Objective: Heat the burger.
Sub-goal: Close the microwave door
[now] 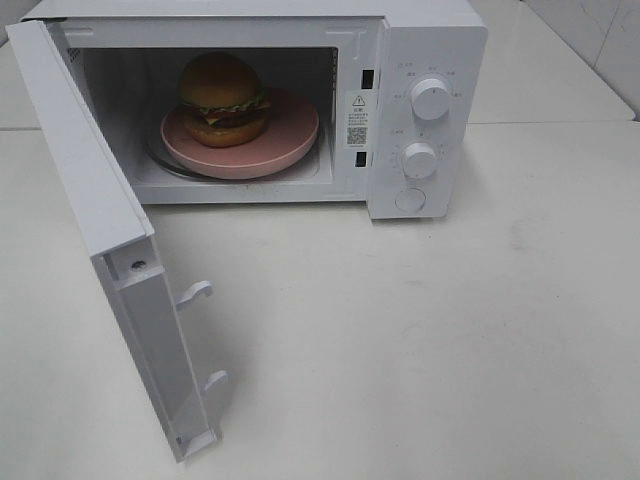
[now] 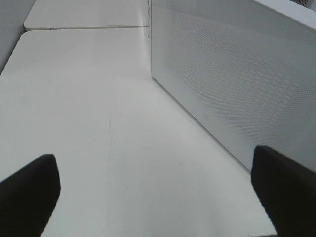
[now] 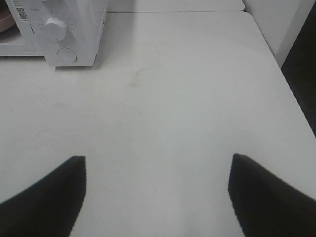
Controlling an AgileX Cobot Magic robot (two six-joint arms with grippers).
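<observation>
White table (image 1: pixel 450 330), burger (image 1: pixel 222 95) in microwave (image 1: pixel 425 45), apart from left claw (image 2: pixel 154 155), right claw (image 3: pixel 158 158)

The left gripper (image 2: pixel 155 192) has its two black, blunt-tipped fingers (image 2: pixel 29 190) spread wide apart, with nothing held between them. The right gripper (image 3: pixel 157 195) is likewise parted, its dark fingers (image 3: pixel 269 197) set well apart and empty. Both wrists tilt downward and forward.
</observation>
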